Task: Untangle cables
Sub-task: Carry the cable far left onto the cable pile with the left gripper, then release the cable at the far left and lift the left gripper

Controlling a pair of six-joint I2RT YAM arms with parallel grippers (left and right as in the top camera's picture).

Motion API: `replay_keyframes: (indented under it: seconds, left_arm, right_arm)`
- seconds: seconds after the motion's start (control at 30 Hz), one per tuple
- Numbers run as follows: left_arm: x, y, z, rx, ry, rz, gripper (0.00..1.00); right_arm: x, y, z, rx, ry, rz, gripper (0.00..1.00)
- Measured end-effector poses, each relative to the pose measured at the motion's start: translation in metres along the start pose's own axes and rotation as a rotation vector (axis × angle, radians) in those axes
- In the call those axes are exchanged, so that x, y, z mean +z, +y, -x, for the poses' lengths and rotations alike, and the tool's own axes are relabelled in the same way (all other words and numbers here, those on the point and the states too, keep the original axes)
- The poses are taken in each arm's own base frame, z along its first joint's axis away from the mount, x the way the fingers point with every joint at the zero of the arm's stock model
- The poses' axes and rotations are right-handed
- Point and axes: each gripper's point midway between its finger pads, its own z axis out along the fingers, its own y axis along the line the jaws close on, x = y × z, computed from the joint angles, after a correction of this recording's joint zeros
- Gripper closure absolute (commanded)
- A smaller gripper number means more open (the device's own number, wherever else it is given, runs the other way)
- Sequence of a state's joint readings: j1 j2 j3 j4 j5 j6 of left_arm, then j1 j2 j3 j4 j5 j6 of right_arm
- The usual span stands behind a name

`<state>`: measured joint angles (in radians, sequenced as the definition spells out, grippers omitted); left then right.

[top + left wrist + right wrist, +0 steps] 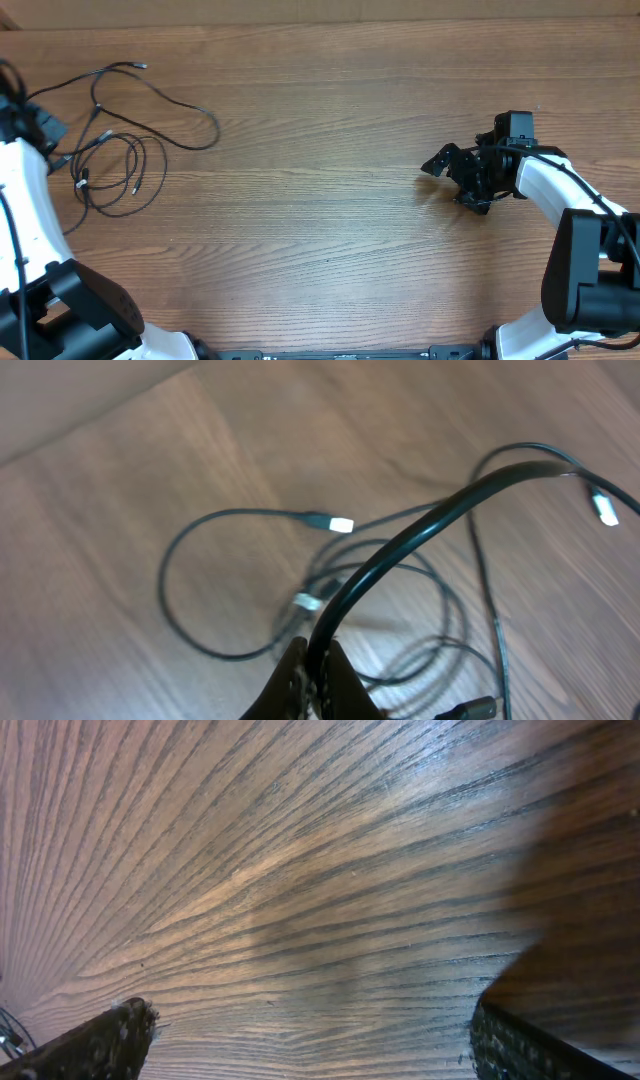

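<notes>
The cables (118, 170) lie at the far left of the wooden table as a small loose coil, with one long strand (190, 125) looping out to the right. My left gripper (42, 128) is at the table's left edge beside them. In the left wrist view it (318, 665) is shut on one black cable (420, 530), which arcs up and to the right above the coil (400, 625). Silver plug tips (340, 524) show on the strands below. My right gripper (452, 182) is open and empty over bare wood at the right, with its fingers wide apart (310, 1040).
The wooden tabletop (320, 230) stretches between the two arms. Its far edge (320, 22) runs along the top of the overhead view. The arm bases (590, 300) stand at the near corners.
</notes>
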<state>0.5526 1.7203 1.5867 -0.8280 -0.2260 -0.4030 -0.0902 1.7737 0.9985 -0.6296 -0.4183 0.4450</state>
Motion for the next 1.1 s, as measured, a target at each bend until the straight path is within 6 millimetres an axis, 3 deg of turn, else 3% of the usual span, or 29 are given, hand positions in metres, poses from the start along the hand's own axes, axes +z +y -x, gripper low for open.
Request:
replay_keyframes:
  seconds: [0.17,0.37,0.63,0.77,0.97,1.1]
  left_arm:
    - [0.005,0.025,0.005,-0.083,0.013,0.026,0.96]
    - [0.009,0.025,-0.004,-0.094,0.044,0.014,0.91]
    - [0.029,0.023,-0.021,-0.101,0.107,0.014,0.62]
    - [0.037,0.009,-0.028,-0.106,0.149,-0.053,0.39]
    - [0.041,-0.027,-0.046,-0.055,0.249,-0.246,0.24]
    - [0.042,-0.054,-0.076,0.016,0.366,-0.360,0.19]
  right_arm:
    - [0.000,0.000,0.000,0.000,0.001,0.000,0.00]
    - [0.000,0.000,0.000,0.000,0.000,0.001,0.00]
    - [0.000,0.000,0.000,0.000,0.000,0.000,0.00]
    - [0.000,0.000,0.000,0.000,0.000,0.000,0.00]
    - [0.000,0.000,0.000,0.000,0.000,0.000,0.00]
    - [0.000,0.000,0.000,0.000,0.000,0.000,0.00]
